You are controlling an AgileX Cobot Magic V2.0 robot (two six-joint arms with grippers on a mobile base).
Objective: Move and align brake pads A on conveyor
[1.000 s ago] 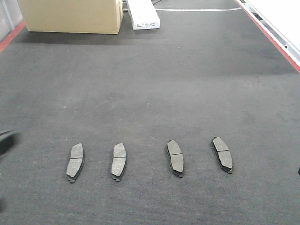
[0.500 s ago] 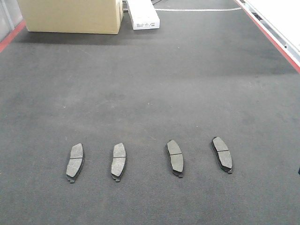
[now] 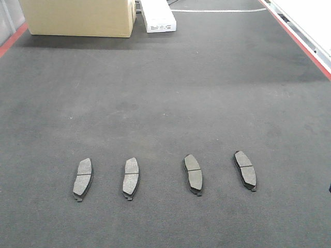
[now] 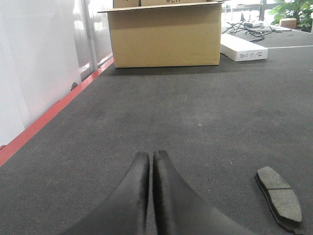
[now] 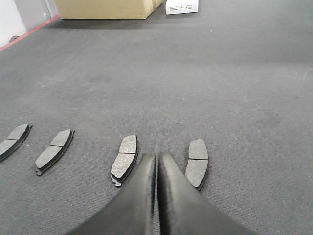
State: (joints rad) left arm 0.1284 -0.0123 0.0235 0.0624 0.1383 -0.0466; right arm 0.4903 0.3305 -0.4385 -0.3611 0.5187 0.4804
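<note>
Your four brake pads (image 3: 131, 178) sit unchanged in their row on the conveyor (image 3: 170, 93), while the left gripper (image 4: 151, 157) and right gripper (image 5: 157, 157) hover, jaws closed on nothing.

Left of the right gripper (image 5: 157, 157), the farthest brake pad (image 5: 12, 140) runs off the frame's edge. The cardboard box (image 4: 165, 33) loses its top beyond the left gripper (image 4: 150, 155). Lettering on the white box (image 5: 182, 6) is unreadable.

Conveyor (image 3: 207, 77) carries 4 brake pads (image 3: 193, 174), a cardboard box (image 3: 80, 18), perhaps a white carton (image 3: 158, 16).
</note>
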